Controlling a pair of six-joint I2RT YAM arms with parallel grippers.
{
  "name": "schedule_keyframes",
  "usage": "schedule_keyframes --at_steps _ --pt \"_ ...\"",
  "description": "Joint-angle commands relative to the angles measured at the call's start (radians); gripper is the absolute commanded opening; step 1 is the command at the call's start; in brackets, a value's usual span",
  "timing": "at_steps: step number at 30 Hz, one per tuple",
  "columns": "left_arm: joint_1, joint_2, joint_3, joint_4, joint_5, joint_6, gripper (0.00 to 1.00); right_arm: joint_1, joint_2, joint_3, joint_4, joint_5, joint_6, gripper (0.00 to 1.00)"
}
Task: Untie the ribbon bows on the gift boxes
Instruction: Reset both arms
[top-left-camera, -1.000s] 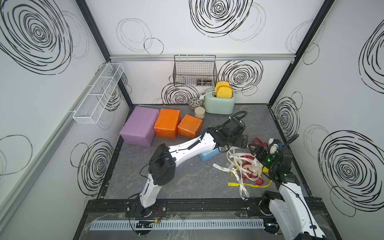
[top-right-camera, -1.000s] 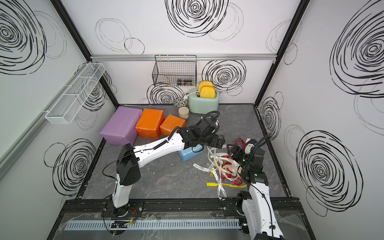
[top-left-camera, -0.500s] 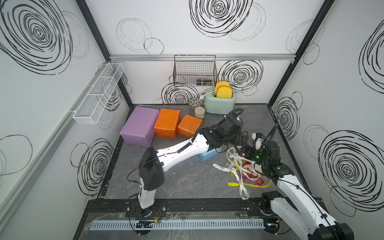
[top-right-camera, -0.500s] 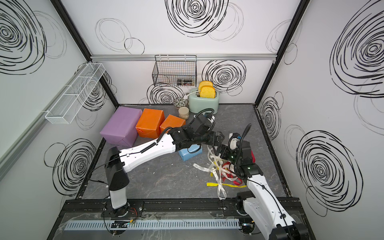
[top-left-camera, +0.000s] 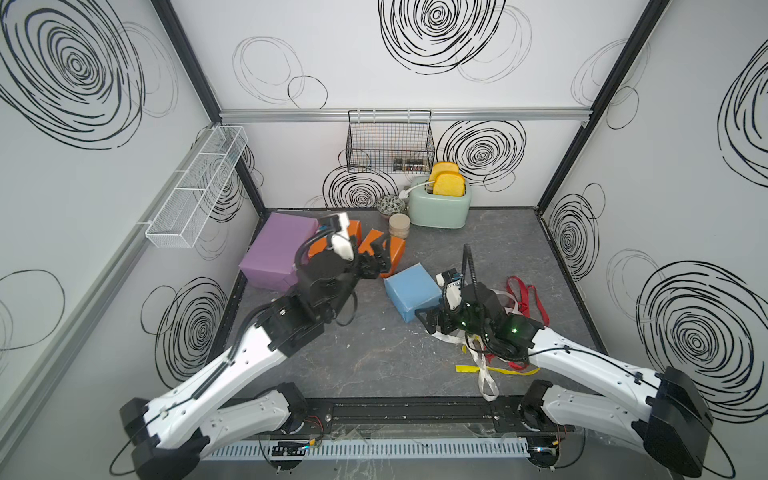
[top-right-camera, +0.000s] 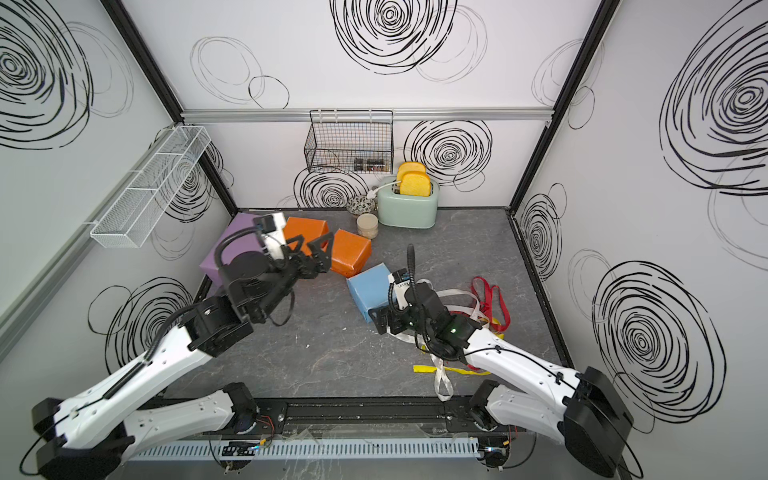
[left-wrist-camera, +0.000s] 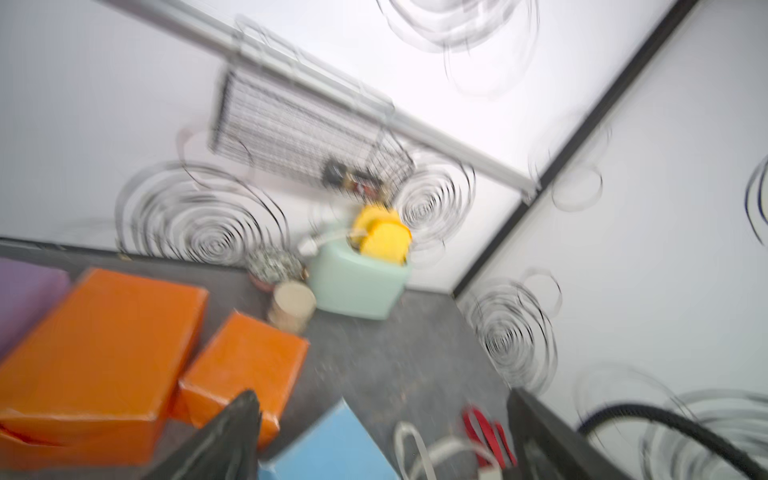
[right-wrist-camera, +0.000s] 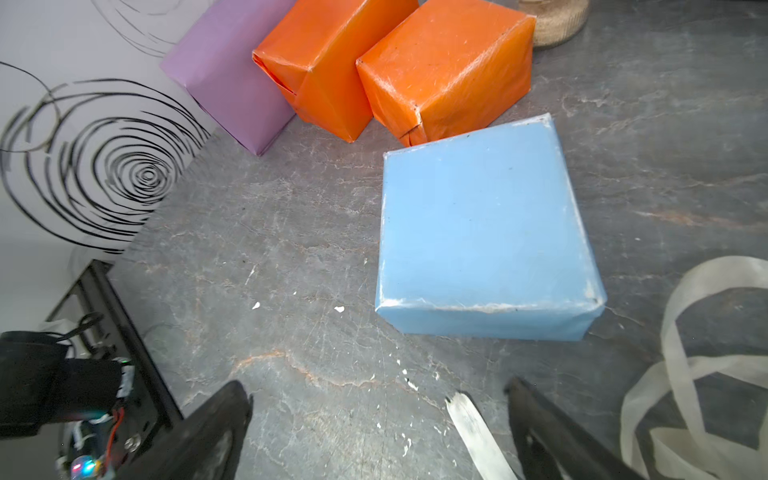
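Ribbon is found on none of the gift boxes: the lilac box (right-wrist-camera: 224, 79), the larger orange box (right-wrist-camera: 328, 62), the orange cube (right-wrist-camera: 444, 70) and the light-blue box (right-wrist-camera: 482, 224) are shown bare in the right wrist view. The strips are heaped loose on the worktop (top-left-camera: 374, 357) right of centre in both top views. The dark red ribbon (top-left-camera: 528, 291) lies toward the right edge, the yellow ribbon (top-left-camera: 469, 368) and a white ribbon (top-left-camera: 486, 380) nearer the lower edge, partly hidden under the right arm. The untying is therefore judged finished or nearly so.

The right hand (right-wrist-camera: 376, 388) is held low just beside the light-blue box, jaws apart with nothing between them. The left hand (top-right-camera: 311, 245) is seen before the orange boxes, left of centre, likewise spread wide and empty, probably to be kept clear. Bare worktop is left at lower centre. The light-blue box's far corner nearly meets the orange cube, and the heap could be dragged by the right arm.
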Motion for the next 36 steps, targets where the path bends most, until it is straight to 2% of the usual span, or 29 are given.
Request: schedule_keyframes --at_steps 1,6,8,9,13,17,20,24,28,32,36 --pt "0.08 -0.161 -0.174 0.185 -0.153 0.076 0.96 0.039 0.068 0.086 0.077 0.26 -0.008 0.98" --pt "0.247 -0.386 -0.378 0.204 -0.143 0.127 0.96 0.028 0.148 0.173 0.14 0.467 0.016 0.98" --pt "0.317 -0.432 -0.424 0.185 -0.125 0.133 0.96 -0.013 0.157 0.18 0.187 0.492 0.023 0.98" --pt "0.355 -0.447 -0.448 0.179 -0.111 0.132 0.96 -0.052 0.158 0.179 0.211 0.468 0.038 0.98" --pt "0.372 -0.427 -0.52 0.234 -0.14 0.201 0.96 -0.258 0.179 0.179 0.304 0.203 0.085 0.98" --pt "0.419 -0.345 -0.555 0.334 -0.089 0.215 0.96 -0.445 0.236 0.192 0.369 0.084 0.115 0.98" --pt "0.49 -0.22 -0.559 0.454 -0.046 0.201 0.96 -0.536 0.271 0.14 0.473 0.106 0.069 0.98" --pt "0.578 -0.022 -0.499 0.501 -0.039 0.172 0.96 -0.586 0.298 0.039 0.625 0.226 -0.058 0.98" --pt "0.641 0.137 -0.505 0.627 -0.037 0.178 0.96 -0.595 0.31 -0.068 0.777 0.294 -0.293 0.98" --pt "0.733 0.263 -0.537 0.717 0.02 0.172 0.96 -0.636 0.335 -0.139 0.829 0.274 -0.429 0.98" --pt "0.764 0.312 -0.595 0.819 0.051 0.193 0.96 -0.709 0.296 -0.156 0.795 0.184 -0.397 0.98"
